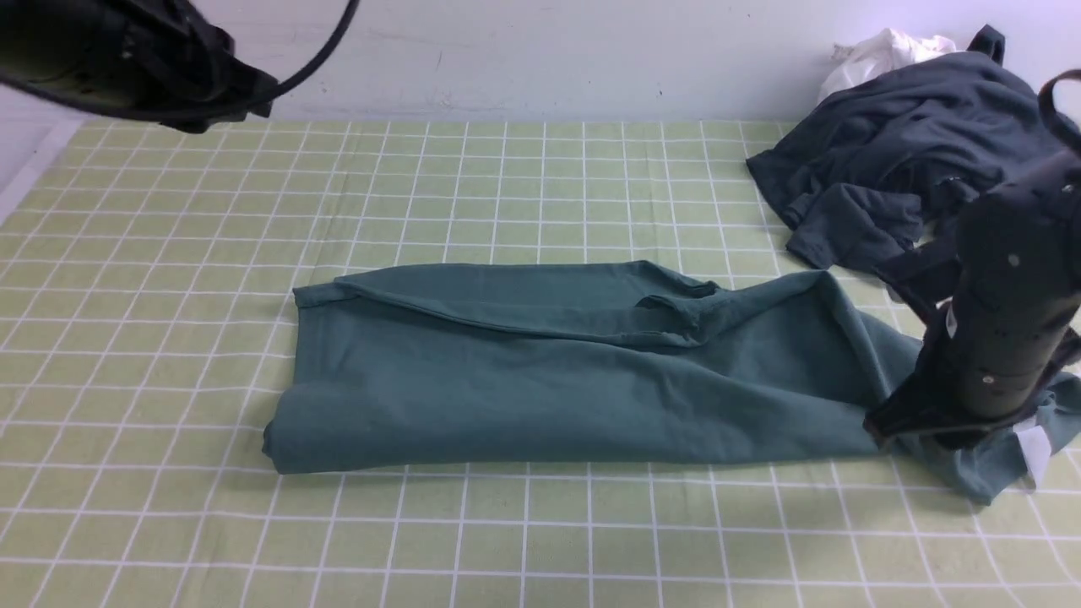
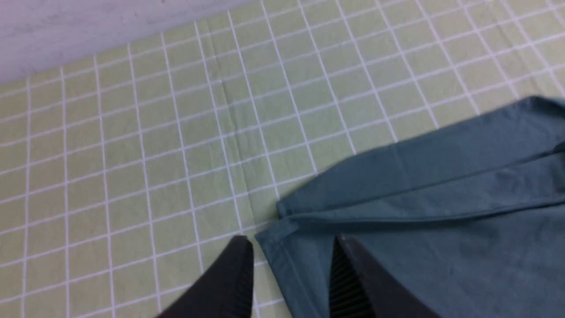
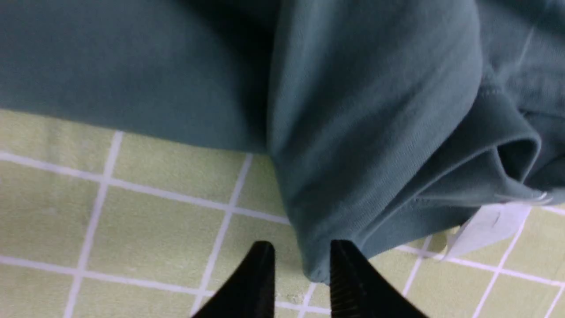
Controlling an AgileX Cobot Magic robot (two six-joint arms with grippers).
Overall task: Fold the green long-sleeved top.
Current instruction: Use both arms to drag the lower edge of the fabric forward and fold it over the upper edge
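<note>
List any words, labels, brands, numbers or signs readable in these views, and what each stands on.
None can be read.
White label on the green top: only its blank-looking face shows, no lettering to be made out.
Dark grey garment: no text visible.
White bag-like bundle by the wall: no text to be made out.
Gridded cloth: plain lines, no characters.

No text, brand, number or sign can be read in any view, and on the white label (image 3: 489, 227) no lettering can be made out.
</note>
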